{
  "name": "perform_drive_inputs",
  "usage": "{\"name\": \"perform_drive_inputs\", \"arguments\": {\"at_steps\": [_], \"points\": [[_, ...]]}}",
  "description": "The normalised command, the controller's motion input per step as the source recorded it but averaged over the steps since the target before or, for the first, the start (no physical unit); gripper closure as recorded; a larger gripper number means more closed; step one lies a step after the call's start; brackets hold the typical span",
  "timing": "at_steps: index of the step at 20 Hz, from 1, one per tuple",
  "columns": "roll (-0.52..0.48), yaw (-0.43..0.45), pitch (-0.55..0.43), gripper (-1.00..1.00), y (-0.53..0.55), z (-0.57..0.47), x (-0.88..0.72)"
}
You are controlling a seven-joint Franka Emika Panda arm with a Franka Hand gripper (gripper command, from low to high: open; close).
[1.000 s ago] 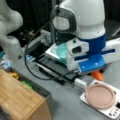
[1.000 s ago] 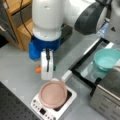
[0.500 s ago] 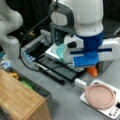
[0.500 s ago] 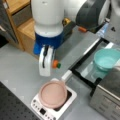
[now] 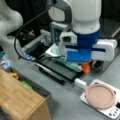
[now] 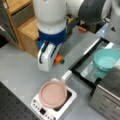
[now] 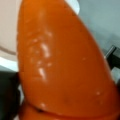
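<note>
One carrot (image 7: 65, 62), toy-like, rigid, light and glossy-slick, sits pinched in my claw (image 5: 86, 68) above the surface (image 6: 20, 65) near the pan (image 6: 53, 93); I grip its thick middle.

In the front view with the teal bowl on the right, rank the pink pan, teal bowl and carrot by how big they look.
1. Pink pan
2. Teal bowl, nearly the same and partly cropped, so unsure
3. Carrot, mostly hidden behind the gripper
</note>
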Motion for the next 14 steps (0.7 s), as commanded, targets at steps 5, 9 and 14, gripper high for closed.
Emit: {"name": "perform_drive_inputs", "arguments": {"at_steps": [5, 9, 14], "points": [[0.072, -0.253, -0.108, 1.00, 0.08, -0.16, -0.52], [0.062, -0.177, -0.173, 1.00, 0.10, -0.17, -0.58], [0.056, -0.142, -0.214, 1.00, 0.13, -0.20, -0.62]]}}
